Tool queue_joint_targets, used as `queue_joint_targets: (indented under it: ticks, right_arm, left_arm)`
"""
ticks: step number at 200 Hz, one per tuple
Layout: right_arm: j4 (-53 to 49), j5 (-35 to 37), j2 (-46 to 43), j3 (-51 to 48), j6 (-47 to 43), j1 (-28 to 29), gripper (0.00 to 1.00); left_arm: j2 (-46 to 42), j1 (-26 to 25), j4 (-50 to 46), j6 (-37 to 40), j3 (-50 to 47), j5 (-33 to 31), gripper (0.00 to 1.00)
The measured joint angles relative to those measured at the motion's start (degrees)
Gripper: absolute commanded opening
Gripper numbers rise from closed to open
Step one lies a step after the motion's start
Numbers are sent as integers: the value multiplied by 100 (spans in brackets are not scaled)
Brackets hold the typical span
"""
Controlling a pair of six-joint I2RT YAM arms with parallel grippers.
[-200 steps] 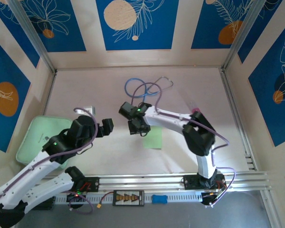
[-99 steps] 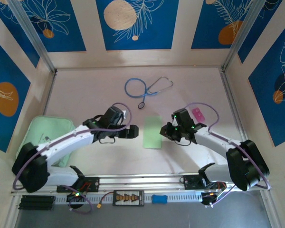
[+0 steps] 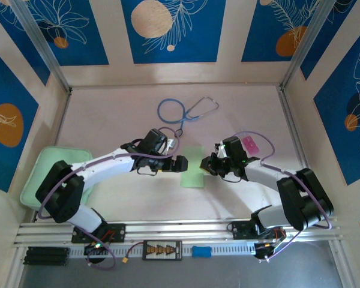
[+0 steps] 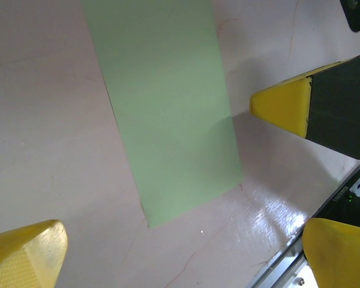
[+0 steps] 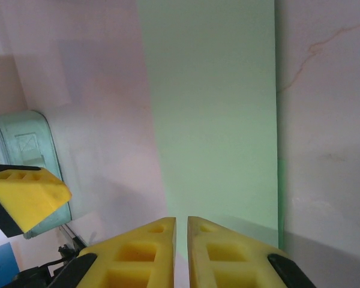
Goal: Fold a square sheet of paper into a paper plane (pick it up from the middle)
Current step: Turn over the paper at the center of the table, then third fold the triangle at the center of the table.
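Note:
The square sheet of paper (image 3: 192, 177) lies flat on the table as a narrow pale green rectangle, seemingly folded in half. In the left wrist view its corner (image 4: 168, 108) sits just ahead of my left gripper (image 4: 185, 234). That gripper (image 3: 181, 163) stands wide open at the sheet's left edge, nothing between its yellow fingers (image 4: 24, 255). My right gripper (image 3: 203, 166) is at the sheet's right edge. Its tips (image 5: 181, 221) are shut to a thin slit about midway along that edge. No paper visibly sits between them.
A mint-green tray (image 3: 45, 165) lies at the left under the left arm. A blue stethoscope (image 3: 180, 111) lies behind the paper, and a small pink item (image 3: 250, 144) sits by the right arm. An aluminium rail (image 3: 186, 228) runs along the near edge.
The left arm has swung from over the tray to the paper's left edge. The right gripper has moved from the sheet's upper left to its right edge and closed.

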Motion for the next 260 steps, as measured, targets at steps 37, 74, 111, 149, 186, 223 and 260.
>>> queue_joint_targets:
  ticks: [37, 74, 111, 149, 186, 223, 260]
  right_arm:
    - [245, -140, 284, -2, -2, -63, 15]
    - [483, -356, 658, 0, -4, -118, 14]
    - [529, -435, 929, 0, -26, -118, 13]
    - [599, -527, 1182, -31, -138, -118, 12]
    - [748, -629, 1224, -81, -227, -114, 12]
    - [767, -651, 1244, -79, -308, -107, 12]
    - [761, -649, 1244, -76, -350, -105, 12]
  left_arm:
    - [55, 7, 313, -136, -170, 44, 100]
    - [79, 46, 455, -264, -212, 81, 100]
    - [81, 81, 476, -295, -223, 81, 100]
    - [103, 125, 551, -358, -332, 90, 88]
    - [345, 210, 719, -507, -417, 249, 73]
    - [719, 247, 944, -632, -433, 472, 61]
    - [1064, 258, 1226, -734, -431, 669, 49]
